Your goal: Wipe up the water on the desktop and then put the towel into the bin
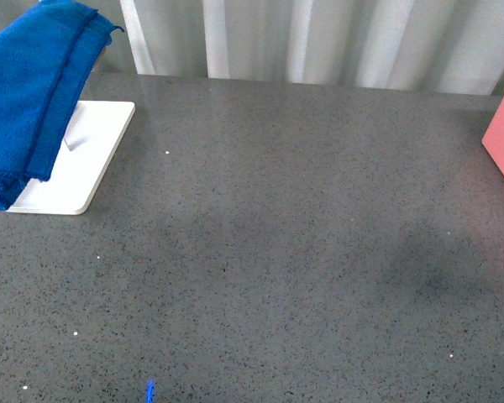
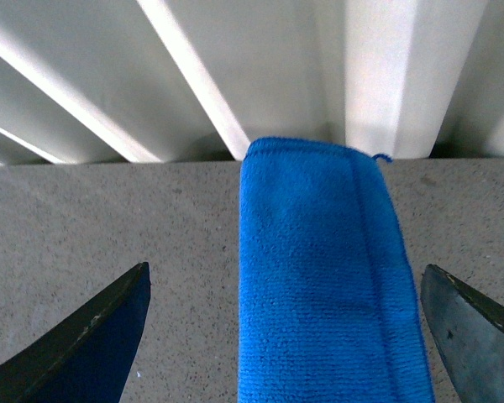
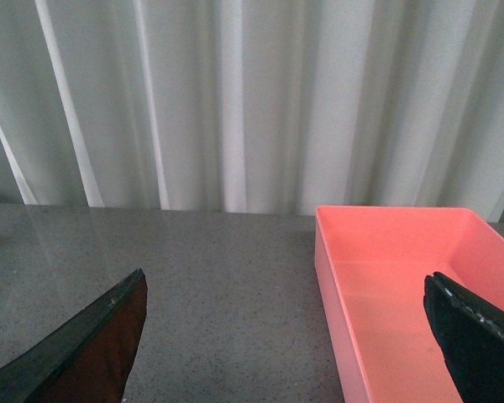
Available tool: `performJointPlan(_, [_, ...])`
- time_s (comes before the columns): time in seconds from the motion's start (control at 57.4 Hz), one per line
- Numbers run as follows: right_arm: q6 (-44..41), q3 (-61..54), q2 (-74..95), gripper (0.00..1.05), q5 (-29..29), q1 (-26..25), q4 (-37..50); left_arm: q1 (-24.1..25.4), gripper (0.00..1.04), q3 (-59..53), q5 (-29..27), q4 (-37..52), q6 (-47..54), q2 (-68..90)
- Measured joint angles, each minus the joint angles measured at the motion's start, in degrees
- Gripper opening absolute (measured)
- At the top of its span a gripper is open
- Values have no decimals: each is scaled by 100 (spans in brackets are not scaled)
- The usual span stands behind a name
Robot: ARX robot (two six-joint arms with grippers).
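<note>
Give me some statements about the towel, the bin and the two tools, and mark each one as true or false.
1. The left tool is open, with one finger on each side of the towel. True.
2. The towel lies inside the bin. False: the bin is empty, and the towel is over the white tray at the far left of the front view.
3. The right tool is shut on the bin's wall. False: it is open and holds nothing.
4. In the front view, the bin shows at the right edge, standing on the desktop. True.
</note>
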Motion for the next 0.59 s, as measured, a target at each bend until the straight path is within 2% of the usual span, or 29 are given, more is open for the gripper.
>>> performJointPlan(0.209, [0,0,0,98,0,0,0,170,98,144,293,-507,-313,417])
performJointPlan(0.593, [0,0,0,98,0,0,0,164,98,-138,262,-431,-304,470])
